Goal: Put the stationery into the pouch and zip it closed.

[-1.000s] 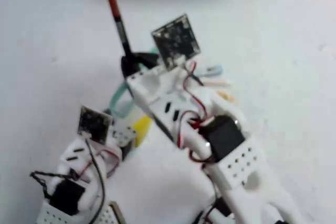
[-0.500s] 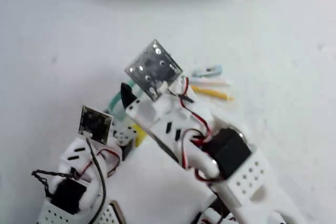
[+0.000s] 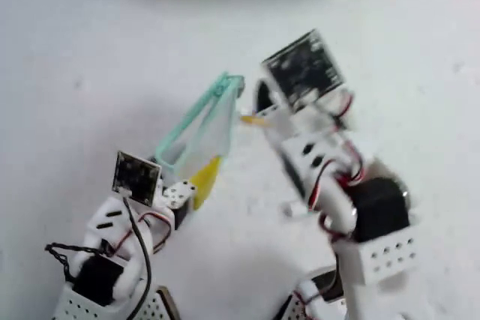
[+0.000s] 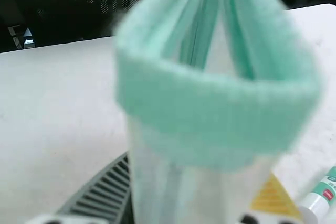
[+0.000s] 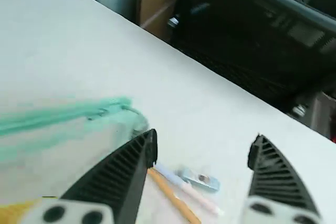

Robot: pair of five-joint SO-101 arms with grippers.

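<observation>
While the left gripper (image 3: 186, 191) holds the pouch (image 3: 196, 129) on edge, mouth open, the right gripper (image 5: 203, 139) hangs wide open and empty over the pens (image 5: 173, 196) just beside the pouch's far end. Closing here may scatter the pens or knock the pouch.

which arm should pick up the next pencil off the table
Right. The right gripper is open and hangs just over the yellow pencil, which lies beside the pouch. The left gripper is clamped on the pouch's near end, so it is busy.
</observation>
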